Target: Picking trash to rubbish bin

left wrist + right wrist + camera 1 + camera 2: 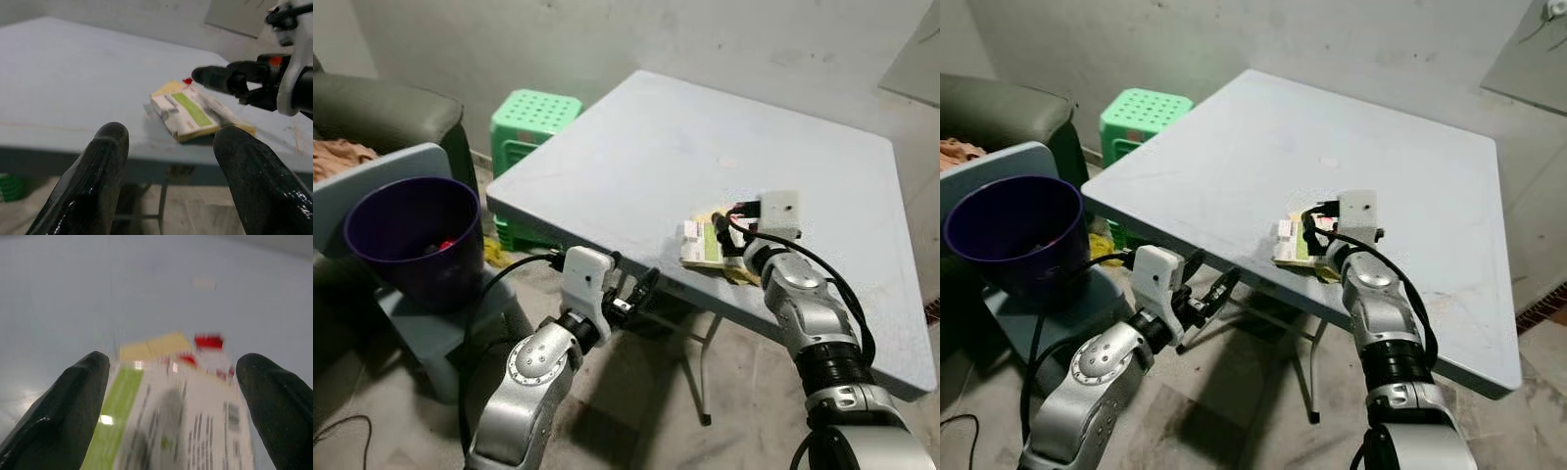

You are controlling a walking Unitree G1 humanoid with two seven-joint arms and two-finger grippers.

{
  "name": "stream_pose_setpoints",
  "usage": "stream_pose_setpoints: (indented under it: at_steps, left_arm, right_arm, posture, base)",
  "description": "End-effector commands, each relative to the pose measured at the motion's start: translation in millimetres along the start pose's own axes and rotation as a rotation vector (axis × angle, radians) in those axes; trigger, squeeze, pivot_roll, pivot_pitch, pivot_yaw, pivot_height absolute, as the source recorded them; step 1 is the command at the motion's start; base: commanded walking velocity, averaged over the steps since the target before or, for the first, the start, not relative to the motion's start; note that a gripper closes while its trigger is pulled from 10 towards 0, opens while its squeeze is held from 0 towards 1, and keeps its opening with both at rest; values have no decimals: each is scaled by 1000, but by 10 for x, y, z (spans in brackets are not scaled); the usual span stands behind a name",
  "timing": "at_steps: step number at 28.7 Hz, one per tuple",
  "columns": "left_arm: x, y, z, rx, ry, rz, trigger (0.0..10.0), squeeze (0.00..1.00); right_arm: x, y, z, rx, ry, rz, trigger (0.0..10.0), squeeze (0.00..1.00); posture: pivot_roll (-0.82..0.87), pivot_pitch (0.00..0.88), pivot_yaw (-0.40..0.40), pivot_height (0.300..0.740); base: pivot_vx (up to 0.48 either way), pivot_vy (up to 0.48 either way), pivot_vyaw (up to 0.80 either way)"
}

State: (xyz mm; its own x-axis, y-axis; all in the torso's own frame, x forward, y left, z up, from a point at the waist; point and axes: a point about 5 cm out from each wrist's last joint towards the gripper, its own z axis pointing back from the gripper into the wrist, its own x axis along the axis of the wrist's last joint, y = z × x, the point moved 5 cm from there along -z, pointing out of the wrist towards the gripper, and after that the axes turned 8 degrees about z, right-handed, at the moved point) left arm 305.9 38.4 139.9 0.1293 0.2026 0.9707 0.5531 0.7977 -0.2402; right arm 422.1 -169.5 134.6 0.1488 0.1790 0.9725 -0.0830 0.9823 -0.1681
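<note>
Grey counter (636, 147) with a flat packet (701, 243), white with a green stripe, lying near its front edge. The right gripper (725, 227) sits low over the packet, its fingers (73, 396) spread to either side of it. The left gripper (636, 294) is just in front of the counter's edge, fingers (93, 171) spread and holding nothing. A purple bin (411, 235) stands on a chair (401, 162) to the robot's left, beside a green stool (533, 117).

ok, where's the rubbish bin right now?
In the left eye view, the purple rubbish bin sits at far left on a grey chair, beside the green stool and left of the table.
</note>
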Motion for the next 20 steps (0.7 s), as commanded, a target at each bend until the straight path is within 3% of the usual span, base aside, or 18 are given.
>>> stream_pose_setpoints:
  at_steps: [1,11,17,18,20]
  left_arm:
    - [23,12,42,19,-1,2,10000,0]
    - [69,-15,101,31,1,20,10000,0]
    - [103,-13,86,32,-1,18,10000,0]
    - [119,-19,82,30,-4,20,10000,0]
    - [119,-19,82,30,-4,20,10000,0]
  right_arm:
    - [-145,-17,7,0,67,8,10000,0]
    - [-814,224,253,67,238,-91,10000,0]
    - [-876,224,297,67,263,-138,10000,0]
    - [-904,208,307,61,285,-152,7647,0]
    - [-904,208,307,61,285,-152,7647,0]
  posture:
    - [10,156,-127,740]
    - [11,184,-120,740]
    - [7,187,-116,740]
    - [9,188,-116,740]
    - [9,188,-116,740]
  base:
    - [0,0,0]
    - [0,0,0]
    - [0,0,0]
    - [0,0,0]
    - [0,0,0]
